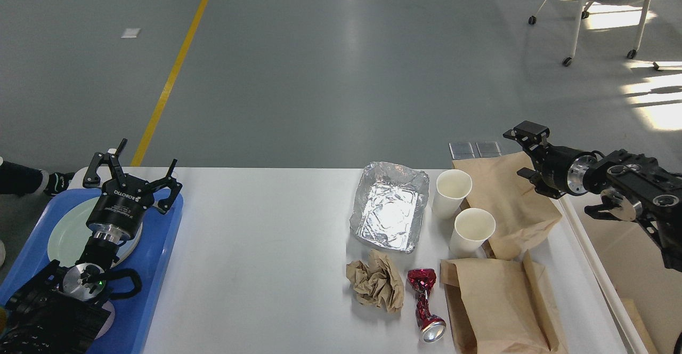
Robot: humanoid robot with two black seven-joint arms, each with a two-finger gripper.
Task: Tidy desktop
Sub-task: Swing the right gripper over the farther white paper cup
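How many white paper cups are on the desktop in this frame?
2. One paper cup stands right of the foil tray; the other cup stands just nearer, by the brown bags. None appears hidden.

near paper bag (498, 311): cut by bottom edge | right tool (525, 151): fingers side-on, gap unclear

A: From where is the scene seen?

B: A single head view is given, set high and tilted forward and down over the desktop (266, 247).

A: How near is it?

B: The near edge is cut off at the bottom, while the far edge is seen across the middle, with grey floor (341, 66) beyond. The blue tray (154, 268) is clipped at the left and the cream bin (613, 295) at the right. No second view is given.
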